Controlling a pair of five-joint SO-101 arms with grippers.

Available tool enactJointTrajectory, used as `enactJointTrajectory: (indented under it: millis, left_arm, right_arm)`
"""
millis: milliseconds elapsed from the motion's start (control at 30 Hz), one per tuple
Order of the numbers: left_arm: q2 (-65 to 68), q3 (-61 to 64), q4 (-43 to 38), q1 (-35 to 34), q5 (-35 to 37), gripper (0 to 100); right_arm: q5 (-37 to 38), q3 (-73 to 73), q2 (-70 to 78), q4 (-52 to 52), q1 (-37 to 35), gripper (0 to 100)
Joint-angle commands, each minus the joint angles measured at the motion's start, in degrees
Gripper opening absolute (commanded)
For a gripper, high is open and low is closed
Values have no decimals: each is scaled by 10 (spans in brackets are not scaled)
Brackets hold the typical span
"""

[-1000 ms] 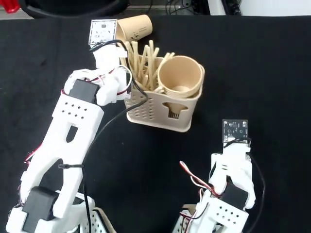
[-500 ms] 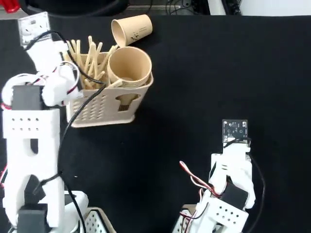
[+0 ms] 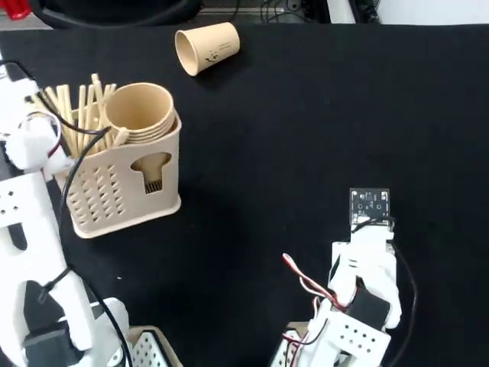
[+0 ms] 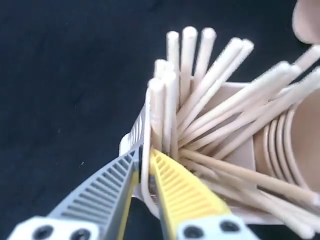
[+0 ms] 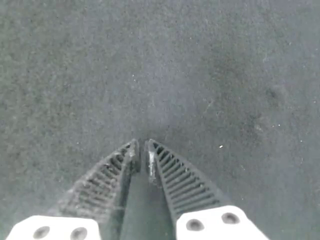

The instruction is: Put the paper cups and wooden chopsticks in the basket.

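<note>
A beige slotted basket (image 3: 126, 191) stands at the left of the black table. It holds several wooden chopsticks (image 3: 76, 122) and a stack of paper cups (image 3: 141, 115). Another paper cup (image 3: 205, 47) lies on its side at the far edge, apart from the basket. My left gripper (image 4: 144, 152) is shut on the basket's wall (image 4: 146, 125), one finger outside and the yellow finger (image 4: 175, 185) inside among the chopsticks (image 4: 225, 120). My right gripper (image 5: 141, 150) is shut with nothing in it, low over bare cloth; its arm (image 3: 367, 267) stands at the near right.
The left arm (image 3: 27, 229) runs down the table's left edge beside the basket. Black cloth (image 3: 321, 115) covers the table from the basket to the right arm. Cables and a red object (image 3: 14, 8) lie beyond the far edge.
The left arm has dragged the basket with its cups and chopsticks leftwards and nearer, away from the lying cup. The lying cup and the right arm have kept still.
</note>
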Motion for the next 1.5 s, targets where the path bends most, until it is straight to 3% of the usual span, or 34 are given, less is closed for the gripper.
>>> enactJointTrajectory:
  millis: [0,100,333,433,633,900,1133,1267,1467]
  left_arm:
    - [-18,19,3,12,-56,30]
    - [-21,37,4,14,-77,62]
    - [-25,4,11,13,-76,315]
    - [-25,-70,47,13,-76,321]
    - [-28,-226,117,8,-79,322]
    - [-212,-265,116,-89,-76,321]
    - [-357,-147,113,-139,-80,321]
    - [-365,1,56,-144,-80,321]
    - [-425,143,-20,-145,-76,321]
  right_arm:
    - [7,-1,-33,-10,-9,36]
    - [7,-1,-33,-10,-9,36]
    - [2,-1,-33,-30,-9,38]
    - [2,-4,-33,-30,-16,38]
    - [5,-38,-29,-24,-95,41]
    - [24,-125,-26,-22,-276,111]
    - [7,-126,28,-195,-356,172]
    - [-97,-105,130,-395,-387,224]
    - [-222,-122,371,-672,-433,223]
